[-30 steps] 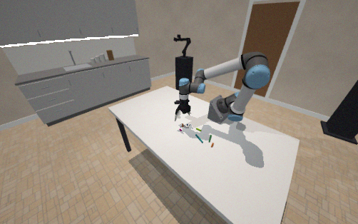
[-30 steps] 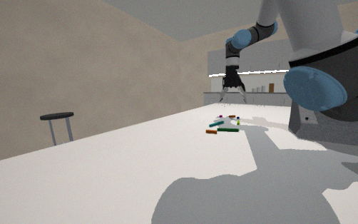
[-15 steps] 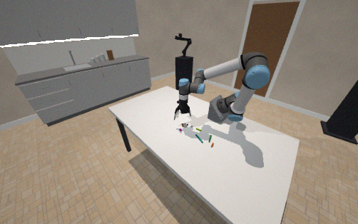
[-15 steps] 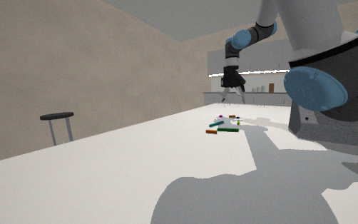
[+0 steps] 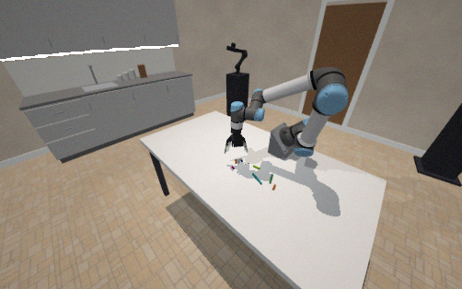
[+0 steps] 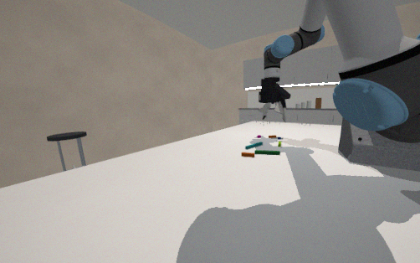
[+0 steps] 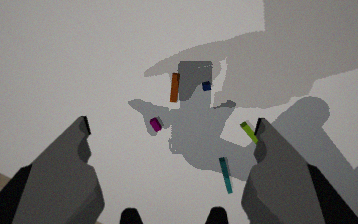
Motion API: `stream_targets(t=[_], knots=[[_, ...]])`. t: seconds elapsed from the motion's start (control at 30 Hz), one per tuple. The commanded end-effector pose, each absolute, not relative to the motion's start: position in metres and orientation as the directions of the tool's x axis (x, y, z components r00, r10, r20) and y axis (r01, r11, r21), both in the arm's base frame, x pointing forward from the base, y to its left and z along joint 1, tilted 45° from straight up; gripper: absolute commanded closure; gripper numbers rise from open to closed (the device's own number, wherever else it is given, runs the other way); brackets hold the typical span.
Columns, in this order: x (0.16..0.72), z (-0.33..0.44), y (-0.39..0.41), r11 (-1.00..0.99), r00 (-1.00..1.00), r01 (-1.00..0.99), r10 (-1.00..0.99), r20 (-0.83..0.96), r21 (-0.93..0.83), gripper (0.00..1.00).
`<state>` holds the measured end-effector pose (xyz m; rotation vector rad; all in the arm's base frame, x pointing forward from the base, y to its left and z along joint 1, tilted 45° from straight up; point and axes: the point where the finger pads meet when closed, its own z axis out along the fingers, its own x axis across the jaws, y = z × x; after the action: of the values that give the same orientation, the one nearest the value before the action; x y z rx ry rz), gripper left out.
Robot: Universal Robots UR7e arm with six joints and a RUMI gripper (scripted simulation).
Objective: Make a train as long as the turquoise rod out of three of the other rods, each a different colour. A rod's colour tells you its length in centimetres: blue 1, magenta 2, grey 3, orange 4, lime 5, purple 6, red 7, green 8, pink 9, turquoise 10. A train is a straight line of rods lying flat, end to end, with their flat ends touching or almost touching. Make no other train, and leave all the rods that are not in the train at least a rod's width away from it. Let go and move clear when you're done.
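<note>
- The white table (image 5: 317,239) (image 6: 105,218) (image 7: 50,65) is carrying 7 scattered rods; 0 joints of the train are showing, so all 3 placements seem left.
- The sink (image 5: 100,86) is sitting in the far counter; its contents are too small to tell. Pale canisters (image 5: 132,74) (image 6: 309,105) are standing beyond, insides hidden.
- The RUMI two-jaw gripper (image 5: 236,152) (image 6: 274,119) (image 7: 174,118) is hovering above the table, fingers wide apart, holding nothing.
- The turquoise rod (image 5: 257,179) (image 6: 253,146) (image 7: 226,175), the length guide, is lying apart from the others.
- The green rod (image 5: 271,179) (image 6: 268,152) is resting near an orange rod (image 5: 274,187) (image 6: 248,155), probably both spare.
- The lime rod (image 5: 256,167) (image 6: 279,144) (image 7: 249,132) is lying alone, probably supplying 5.
- The farther orange rod (image 5: 236,161) (image 6: 272,136) (image 7: 174,87) is probably supplying 4.
- The magenta rod (image 5: 233,167) (image 6: 258,136) (image 7: 155,124) is lying near it, likely needing clearance.
- The blue rod (image 5: 241,160) (image 6: 279,138) (image 7: 206,86) is probably completing 5 + 4 + 1, still unjoined.
</note>
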<state>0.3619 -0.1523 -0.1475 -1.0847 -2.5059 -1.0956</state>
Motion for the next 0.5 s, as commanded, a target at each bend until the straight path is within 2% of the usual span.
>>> stream_targets(t=[0.0, 0.47], knots=[[0.3620, -0.1473, -0.1526, 0.442, -0.693, 0.714, 0.561, 0.454, 0.543, 0.00], [0.3617, -0.1471, -0.1520, 0.408, -0.649, 0.753, 0.586, 0.485, 0.515, 0.00]])
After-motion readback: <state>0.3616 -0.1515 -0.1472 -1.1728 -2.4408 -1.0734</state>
